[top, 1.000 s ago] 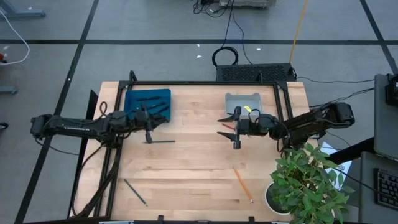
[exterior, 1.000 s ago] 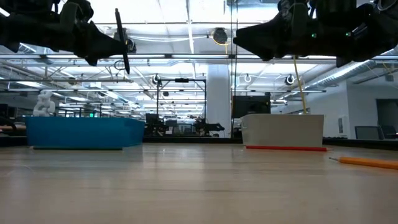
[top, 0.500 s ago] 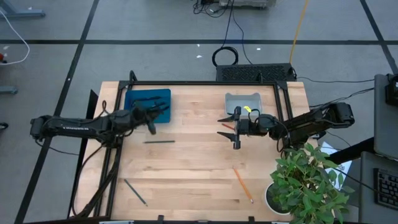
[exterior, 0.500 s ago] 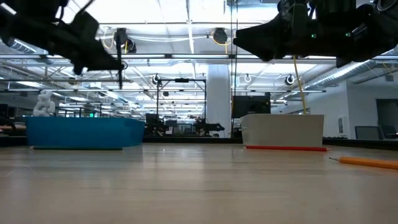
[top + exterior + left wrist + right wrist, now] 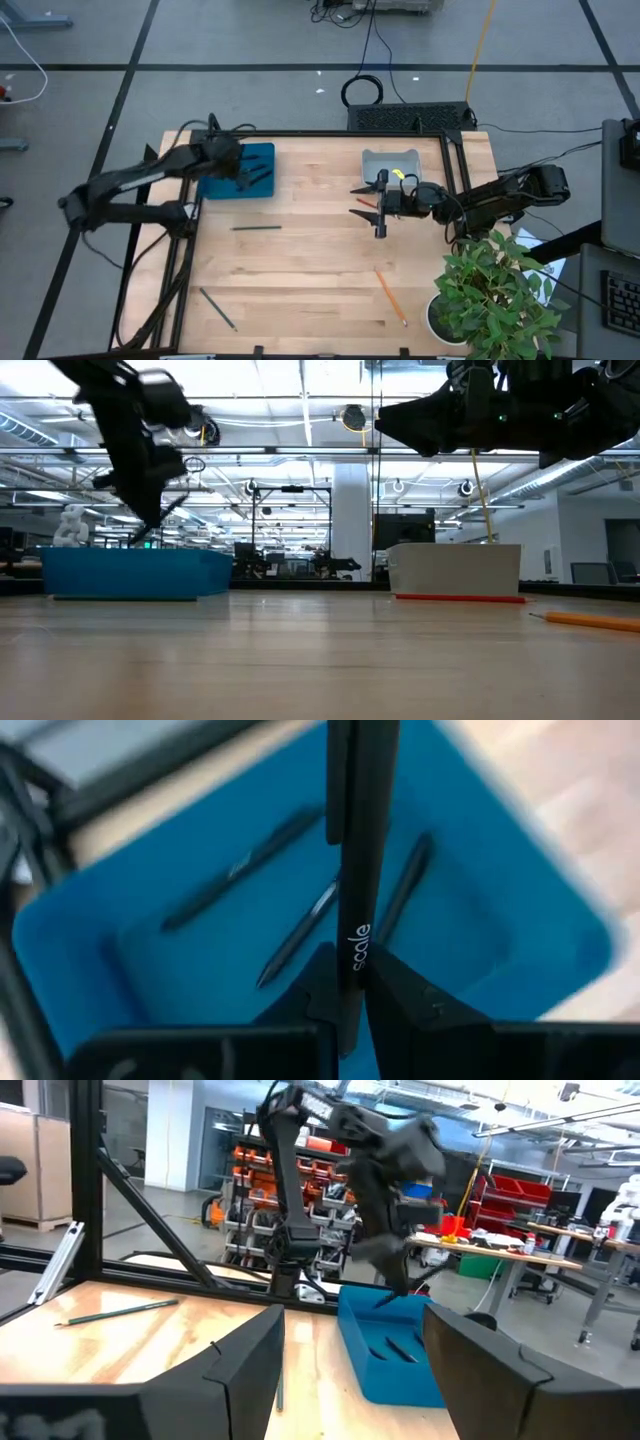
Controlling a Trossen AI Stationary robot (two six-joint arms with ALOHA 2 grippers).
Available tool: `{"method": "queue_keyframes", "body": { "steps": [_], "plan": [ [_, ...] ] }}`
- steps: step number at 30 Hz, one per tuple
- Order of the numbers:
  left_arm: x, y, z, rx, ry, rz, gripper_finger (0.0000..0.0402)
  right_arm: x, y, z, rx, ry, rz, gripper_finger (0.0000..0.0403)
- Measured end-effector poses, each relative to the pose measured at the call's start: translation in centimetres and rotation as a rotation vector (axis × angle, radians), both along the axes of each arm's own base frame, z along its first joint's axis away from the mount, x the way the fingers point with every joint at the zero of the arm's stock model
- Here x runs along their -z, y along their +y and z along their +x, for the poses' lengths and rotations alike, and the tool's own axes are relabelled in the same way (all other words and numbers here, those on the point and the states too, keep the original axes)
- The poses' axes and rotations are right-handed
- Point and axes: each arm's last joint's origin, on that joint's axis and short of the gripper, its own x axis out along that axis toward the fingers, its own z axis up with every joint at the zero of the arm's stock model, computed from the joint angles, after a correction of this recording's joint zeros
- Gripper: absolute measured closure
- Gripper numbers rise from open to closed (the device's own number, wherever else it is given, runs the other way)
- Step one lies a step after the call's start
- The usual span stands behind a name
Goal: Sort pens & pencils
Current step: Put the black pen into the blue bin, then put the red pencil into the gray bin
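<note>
The left gripper (image 5: pixel 350 1010) hangs over the blue tray (image 5: pixel 262 150) at the counter's far left, its jaws pinched on a black pen (image 5: pixel 358 870) that slants across them, printed side showing. Below it in the left wrist view lie three more pens (image 5: pixel 300 935), loose on the tray floor and angled across each other.

The risk here is the release. The pen is held near one end and points away from the jaws, so if they part while it slants like this it will likely tip and could bounce off the tray's low wall onto the counter (image 5: pixel 320 270) (the pens already inside leave little flat floor for it to settle on). A drop from height makes that worse; lowering and tilting first would help.

The right gripper (image 5: pixel 380 205) waits above mid-counter near the grey tray (image 5: pixel 372 160), its jaws spread wide and empty in its own wrist view. A red pencil (image 5: pixel 362 202) lies just beside it, so a careless move there could knock it. Left to sort are a dark green pencil at mid-counter, an orange pencil (image 5: pixel 391 297) near the plant (image 5: pixel 500 300), and a dark pencil (image 5: pixel 217 308) at the near left.
</note>
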Motion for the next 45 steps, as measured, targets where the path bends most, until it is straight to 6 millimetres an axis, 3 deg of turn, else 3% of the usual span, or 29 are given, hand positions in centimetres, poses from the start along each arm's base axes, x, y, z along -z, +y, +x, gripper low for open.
{"method": "queue_keyframes", "body": {
  "steps": [4, 8, 21, 29, 33, 39, 45],
  "plan": [
    [1.5, 2.1, 1.1, 0.000, 0.197, -0.123, 0.0374, 0.0, 0.0, 0.0, 0.000, 0.002, -0.001, 0.0177],
    [2.2, 3.6, 2.3, 0.023, 0.285, -0.182, 0.0372, 0.0, 0.0, 0.0, 0.000, 0.002, -0.001, 0.0177],
    [0.8, 4.4, 3.3, 0.082, 0.279, -0.222, 0.0252, 0.0, 0.0, 0.0, 0.000, 0.002, -0.001, 0.0177],
    [-0.4, 4.5, 4.0, 0.073, 0.200, -0.168, 0.0227, 0.0, 0.0, 0.0, 0.000, 0.003, -0.001, 0.0177],
    [-1.7, 3.0, 5.2, 0.168, 0.032, -0.070, 0.0239, 0.0, 0.0, 0.0, 0.001, 0.003, -0.001, 0.0177],
    [-3.9, -2.0, 6.3, 0.421, -0.349, 0.176, 0.0270, 0.0, 0.0, 0.0, 0.001, 0.003, -0.002, 0.0177],
    [-3.8, -7.5, 4.8, 0.673, -0.755, 0.422, 0.0306, 0.0, 0.0, 0.0, 0.001, 0.002, -0.006, 0.0177]
  ]
}}
